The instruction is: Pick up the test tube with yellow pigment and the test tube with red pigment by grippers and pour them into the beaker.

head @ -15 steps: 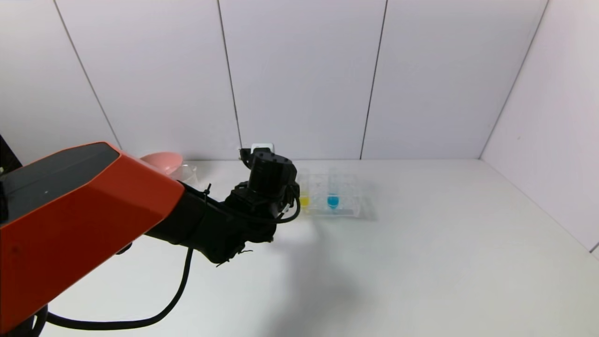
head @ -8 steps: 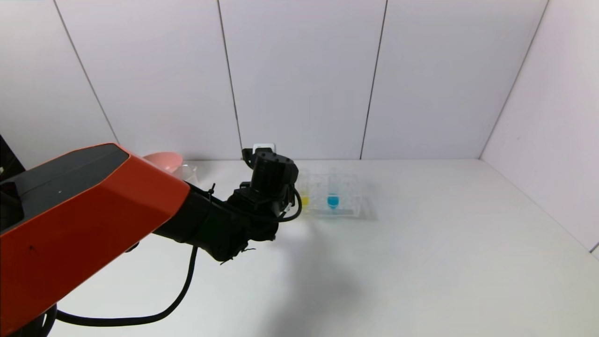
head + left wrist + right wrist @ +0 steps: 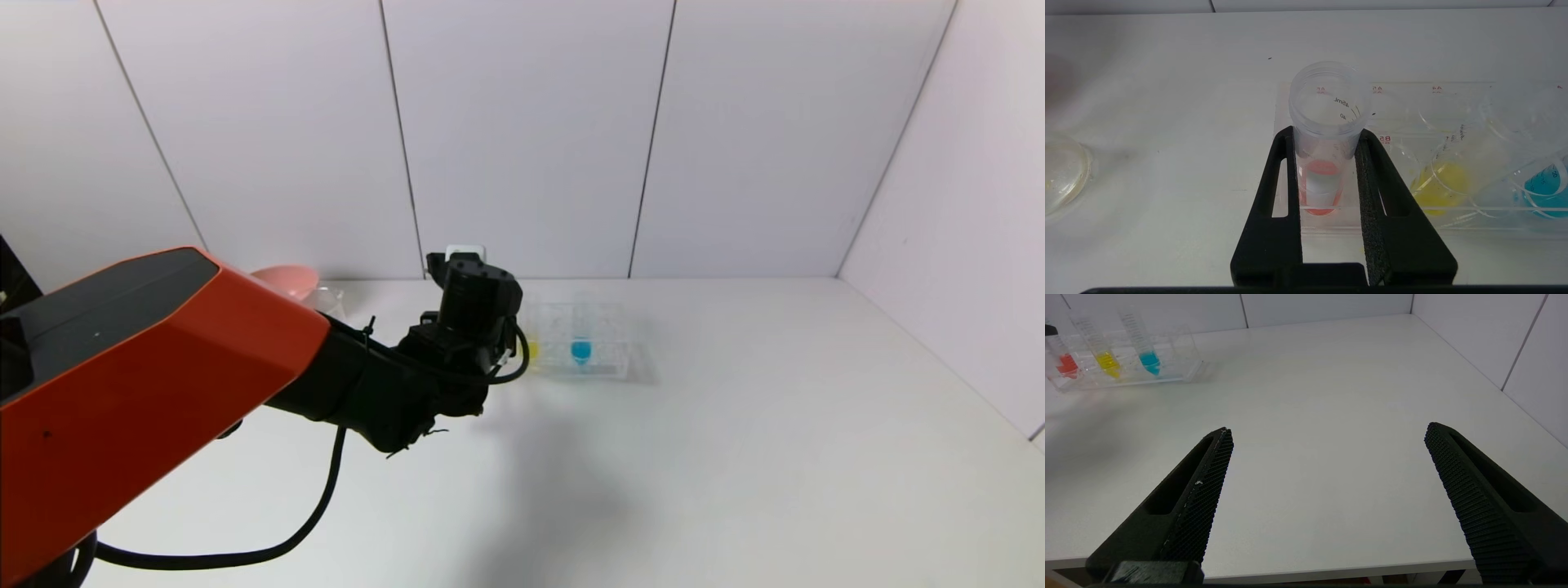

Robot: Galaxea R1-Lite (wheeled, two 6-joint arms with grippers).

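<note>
My left gripper [image 3: 1325, 132] is shut on the test tube with red pigment [image 3: 1319, 185], one finger on each side just under its rim. The tube stands upright in the end hole of the clear rack [image 3: 1331, 230]. In the head view my left wrist [image 3: 475, 298] hides this tube. The test tube with yellow pigment [image 3: 1439, 183] stands in the neighbouring hole and shows beside the wrist in the head view [image 3: 531, 349]. The beaker [image 3: 328, 300] stands to the left of the rack, near the back wall. My right gripper [image 3: 1327, 430] is open and empty over the table's near edge.
A tube with blue liquid [image 3: 580, 351] stands in the rack [image 3: 608, 335] beyond the yellow one. A pink bowl [image 3: 286, 280] sits behind the beaker at the back left. The white table stretches to the right and front. Walls close the back and right.
My left wrist has moved slightly forward and to the right, toward the rack, now covering more of the yellow tube. The rack and tubes have not moved.
</note>
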